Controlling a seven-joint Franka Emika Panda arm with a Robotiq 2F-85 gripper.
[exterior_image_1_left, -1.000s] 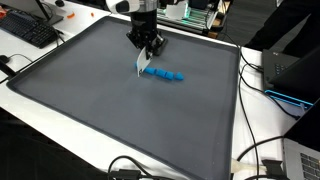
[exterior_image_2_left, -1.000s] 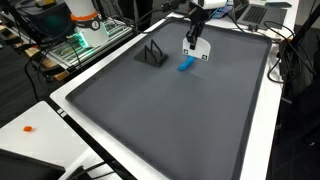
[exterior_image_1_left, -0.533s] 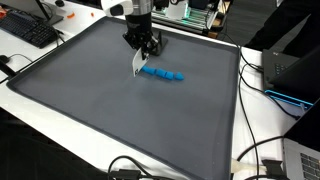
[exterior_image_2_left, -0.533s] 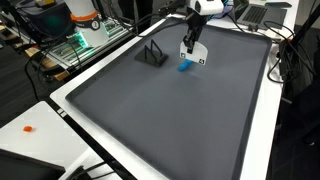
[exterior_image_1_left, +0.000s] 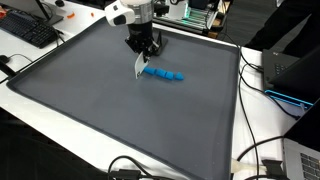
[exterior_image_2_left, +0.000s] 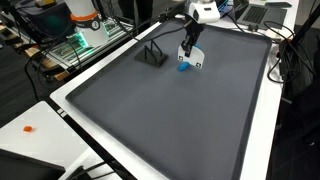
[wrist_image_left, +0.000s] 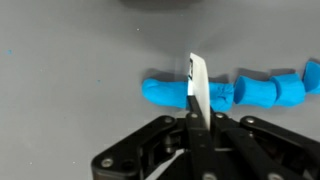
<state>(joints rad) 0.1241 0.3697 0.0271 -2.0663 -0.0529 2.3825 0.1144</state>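
A blue dough roll (wrist_image_left: 165, 92), split into several segments, lies on the dark grey mat (exterior_image_1_left: 120, 120) and shows in both exterior views (exterior_image_1_left: 165, 74) (exterior_image_2_left: 183, 68). My gripper (wrist_image_left: 200, 118) is shut on a thin white blade (wrist_image_left: 198, 85), which stands edge-down over the roll near its left end in the wrist view. In an exterior view the gripper (exterior_image_1_left: 146, 47) hangs just above the roll's near end, with the blade (exterior_image_1_left: 138, 65) pointing down beside it. Whether the blade's edge touches the dough is hidden. The gripper (exterior_image_2_left: 188, 45) partly covers the roll.
A black triangular stand (exterior_image_2_left: 152, 55) sits on the mat beside the gripper. A white table rim (exterior_image_1_left: 235, 110) frames the mat. A keyboard (exterior_image_1_left: 30, 30), cables (exterior_image_1_left: 255, 150) and a laptop (exterior_image_1_left: 290, 75) lie outside it, and a small orange object (exterior_image_2_left: 30, 128) rests on the white edge.
The gripper with the blade has moved slightly down toward the roll. The jaws stay shut on the blade, and the blue roll has not moved.
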